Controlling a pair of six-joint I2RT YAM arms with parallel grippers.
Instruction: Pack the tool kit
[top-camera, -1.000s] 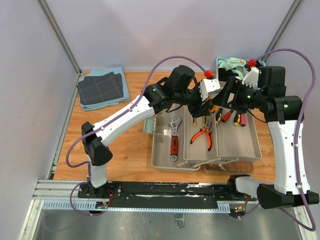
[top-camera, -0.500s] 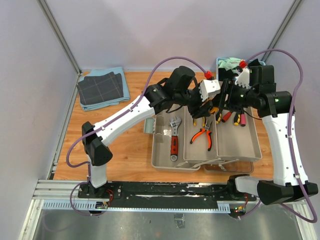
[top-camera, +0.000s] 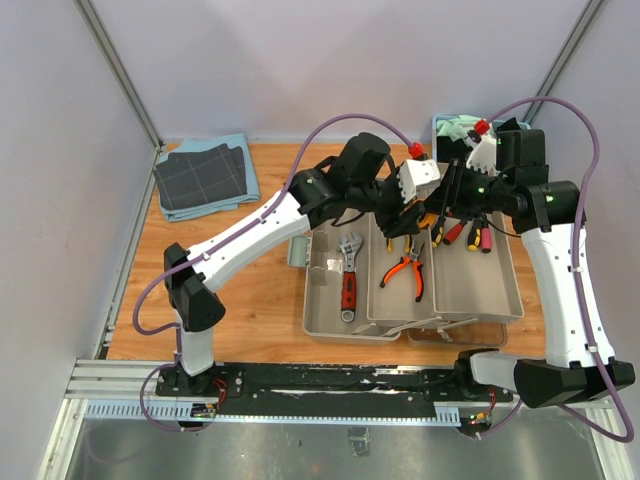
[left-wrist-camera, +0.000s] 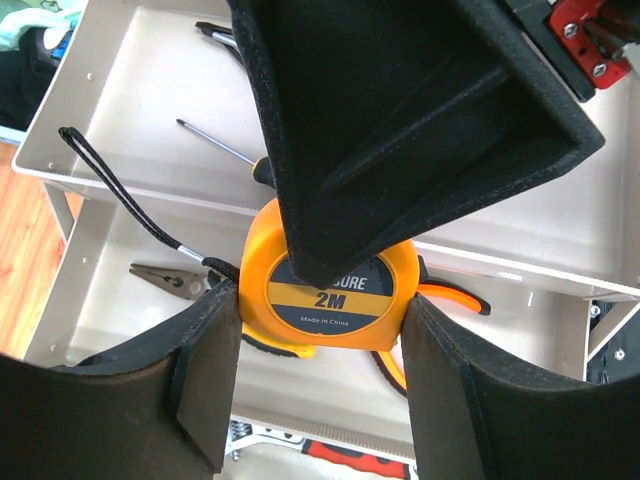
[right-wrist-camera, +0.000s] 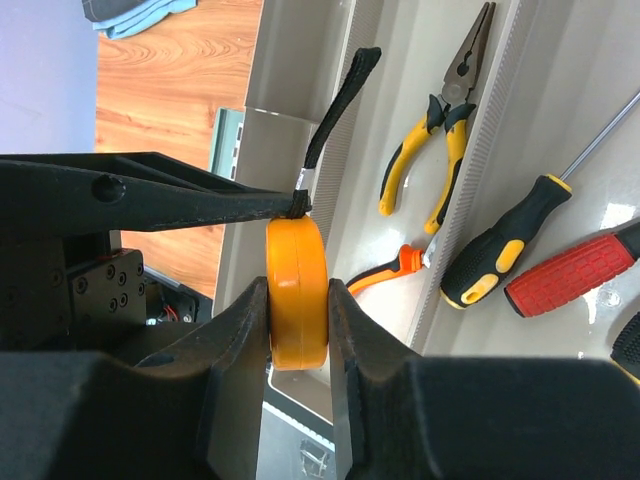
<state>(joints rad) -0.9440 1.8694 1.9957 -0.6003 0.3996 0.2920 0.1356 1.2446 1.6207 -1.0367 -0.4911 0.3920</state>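
1. Wooden surface (top-camera: 250, 290): the toolbox is carried right of centre. Folded dark grid cloths (top-camera: 200, 178) are noted at the far left corner. A blue basket (top-camera: 436, 130) of cloths sits at the far right, just behind the toolbox.
2. Toolbox (top-camera: 475, 295): laid open, with its grey-beige trays spread side by side.
3. Both arms are seen reaching in to meet over the far part of the middle tray.
4. Left fingers (left-wrist-camera: 320, 315): closed on the tape measure, which is clamped by its rim from either side.
5. Right fingers (right-wrist-camera: 297, 300): closed on the same tape measure, with its two flat faces pinched between them.
6. Red-handled wrench (top-camera: 348, 275): laid lengthwise in the left tray, touched by nothing.
7. Orange-handled pliers (top-camera: 405, 272): laid in the middle tray. Yellow-handled pliers (right-wrist-camera: 445, 110) are seen close by from the right wrist.
8. Tape measure (left-wrist-camera: 330, 295): orange with a dark label, held in the air above the middle tray by both sets of fingers at once. Its black strap (left-wrist-camera: 130, 200) trails off to one side.
9. Screwdrivers (top-camera: 470, 235): gathered at the far end of the right tray. A black-and-yellow handle (right-wrist-camera: 505, 245) and a red handle (right-wrist-camera: 575, 270) lie beside each other.
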